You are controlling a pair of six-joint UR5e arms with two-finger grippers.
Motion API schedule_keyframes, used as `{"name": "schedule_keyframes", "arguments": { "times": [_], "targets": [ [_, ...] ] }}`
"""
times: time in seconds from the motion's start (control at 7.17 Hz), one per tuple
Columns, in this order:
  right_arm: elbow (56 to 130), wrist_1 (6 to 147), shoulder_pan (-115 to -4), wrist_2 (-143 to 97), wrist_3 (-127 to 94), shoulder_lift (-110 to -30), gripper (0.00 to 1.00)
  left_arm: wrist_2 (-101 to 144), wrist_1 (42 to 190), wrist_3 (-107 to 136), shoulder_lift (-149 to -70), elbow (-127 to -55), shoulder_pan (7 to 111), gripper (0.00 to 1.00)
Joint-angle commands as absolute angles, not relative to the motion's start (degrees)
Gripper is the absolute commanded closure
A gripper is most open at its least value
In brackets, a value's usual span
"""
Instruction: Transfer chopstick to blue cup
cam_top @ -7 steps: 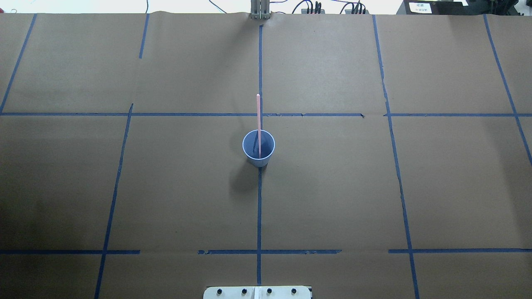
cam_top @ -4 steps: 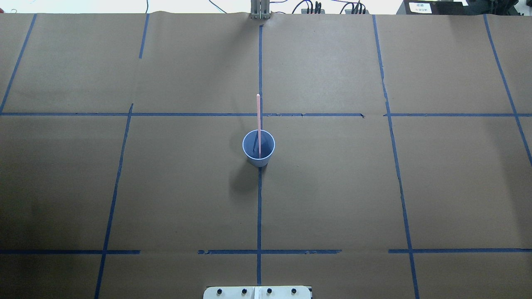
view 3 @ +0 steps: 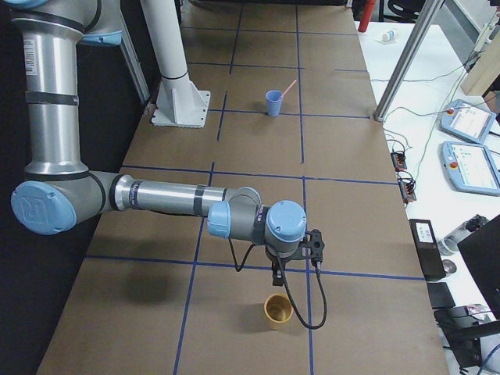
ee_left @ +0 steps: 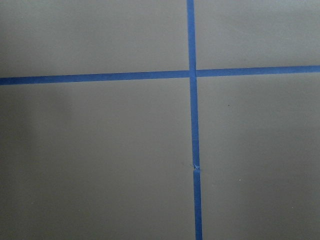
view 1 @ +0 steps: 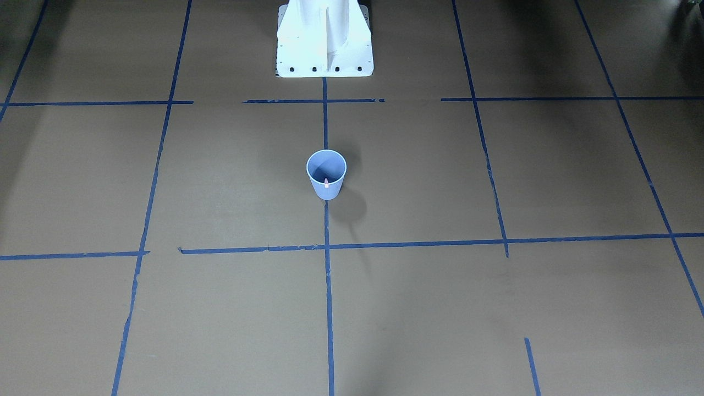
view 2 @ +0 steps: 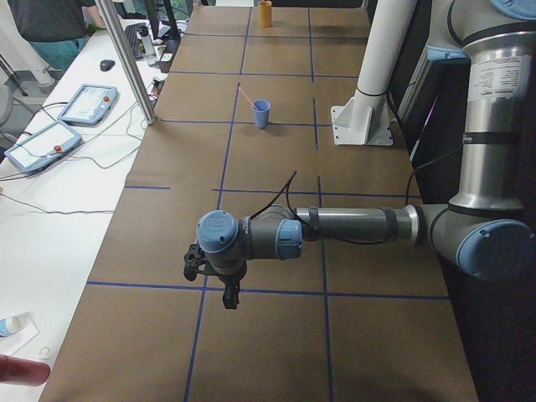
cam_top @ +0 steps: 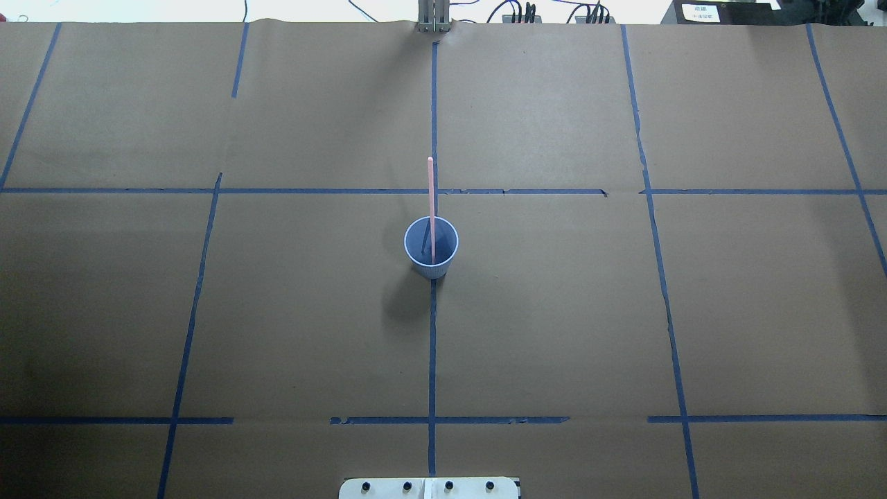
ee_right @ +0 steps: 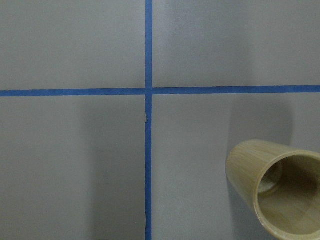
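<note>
The blue cup (cam_top: 431, 242) stands upright at the table's middle, on the centre tape line. One pale pink chopstick (cam_top: 430, 201) stands in it and leans over the far rim. The cup (view 1: 326, 173) and the stick's tip (view 1: 326, 183) also show in the front-facing view. My left gripper (view 2: 228, 299) shows only in the exterior left view, high over the table near its left end, far from the cup (view 2: 261, 113). My right gripper (view 3: 276, 275) shows only in the exterior right view, near the right end. Both are open.
A tan wooden cup (view 3: 278, 310) stands just beside my right gripper; it also shows in the right wrist view (ee_right: 280, 190). The white robot base (view 1: 324, 44) sits at the near edge. Blue tape lines cross the brown paper. Pendants and cables lie on side tables (view 2: 84, 105).
</note>
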State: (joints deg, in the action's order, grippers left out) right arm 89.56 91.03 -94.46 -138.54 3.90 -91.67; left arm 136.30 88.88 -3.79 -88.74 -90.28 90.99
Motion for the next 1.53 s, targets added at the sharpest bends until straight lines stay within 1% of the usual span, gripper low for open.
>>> {"name": "schedule_keyframes", "arguments": {
  "times": [0.0, 1.39],
  "targets": [
    [89.6, 88.8, -94.5, -138.0, 2.0, -92.0, 0.0, 136.3, 88.9, -3.8, -88.8, -90.2, 91.5, 0.0],
    [89.6, 88.0, -94.5, -136.7, 1.0, -91.4, 0.0, 136.3, 89.0, -4.0, -88.9, -90.4, 91.6, 0.0]
  ]
}}
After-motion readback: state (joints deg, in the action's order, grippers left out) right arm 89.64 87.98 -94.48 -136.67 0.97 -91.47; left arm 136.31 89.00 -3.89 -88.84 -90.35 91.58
